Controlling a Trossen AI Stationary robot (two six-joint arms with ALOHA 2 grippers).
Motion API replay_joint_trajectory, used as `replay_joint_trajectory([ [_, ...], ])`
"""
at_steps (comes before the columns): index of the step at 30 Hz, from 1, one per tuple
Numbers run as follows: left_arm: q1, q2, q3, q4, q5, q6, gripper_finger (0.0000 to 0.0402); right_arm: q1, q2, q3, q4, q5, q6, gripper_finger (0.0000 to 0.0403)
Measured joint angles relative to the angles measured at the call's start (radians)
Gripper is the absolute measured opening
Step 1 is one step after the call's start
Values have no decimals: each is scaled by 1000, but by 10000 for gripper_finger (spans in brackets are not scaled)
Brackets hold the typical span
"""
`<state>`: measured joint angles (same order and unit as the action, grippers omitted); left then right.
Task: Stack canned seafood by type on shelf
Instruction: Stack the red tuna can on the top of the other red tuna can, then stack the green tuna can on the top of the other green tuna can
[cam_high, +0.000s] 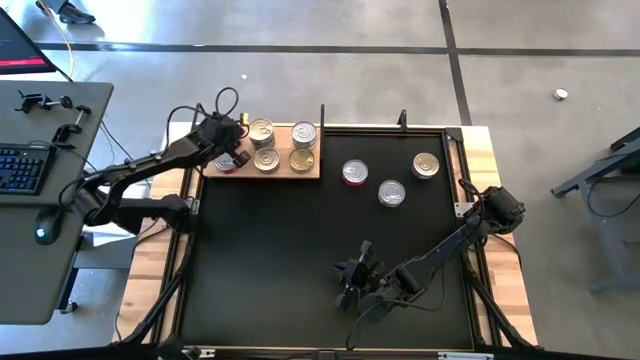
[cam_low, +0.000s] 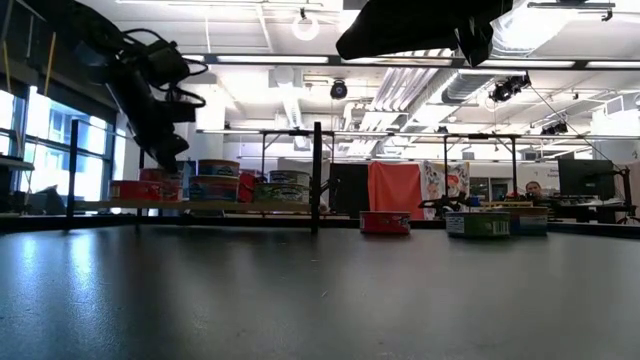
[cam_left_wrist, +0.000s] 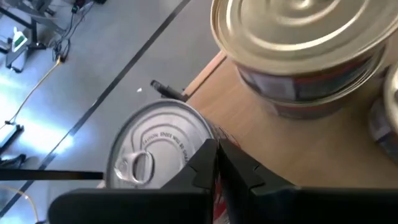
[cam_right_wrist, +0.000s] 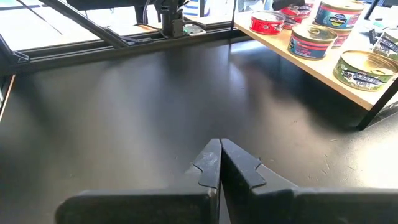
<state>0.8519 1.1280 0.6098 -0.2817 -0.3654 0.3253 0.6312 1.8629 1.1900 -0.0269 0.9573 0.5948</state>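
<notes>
Left gripper (cam_high: 232, 152) at left end of shelf (cam_high: 310, 174), over a red-sided tin (cam_high: 226, 162).

Left fingers (cam_left_wrist: 205, 163) pressed together, clamped on nothing, tips just above silver pull-tab lid (cam_left_wrist: 152, 152) of that tin. More tins, some stacked, on shelf beside it, gold lid (cam_high: 261, 131) nearest. Three loose tins on black mat (cam_high: 270, 260): red-sided (cam_high: 354, 173), silver (cam_high: 391, 192), gold (cam_high: 425, 165). Right gripper (cam_high: 352, 285) low over bare mat, well apart from tins, fingers (cam_right_wrist: 210, 163) together, empty.

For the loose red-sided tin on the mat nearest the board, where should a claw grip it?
Probably from straight above, fingers across the round side wall of the red-sided tin. It lies flat, lid up, apart from the two other loose tins, so its sides look free.
</notes>
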Motion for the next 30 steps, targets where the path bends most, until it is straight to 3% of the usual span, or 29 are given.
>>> replay_joint_trajectory([
  [13, -11, -93, 0, -10, 14, -33, 98, 0, 0, 0, 0, 0, 0, 0],
  [20, -74, -195, 95, -184, 22, -113, 112, 5, -32, 0, -49, -56, -95, 0],
  [24, -197, -278, 124, -198, 89, -148, 103, 11, -135, 0, -230, -59, -33, 0],
  [30, -462, -348, 124, -159, 130, -229, 83, -11, -266, 0, -736, -48, 272, 11],
])
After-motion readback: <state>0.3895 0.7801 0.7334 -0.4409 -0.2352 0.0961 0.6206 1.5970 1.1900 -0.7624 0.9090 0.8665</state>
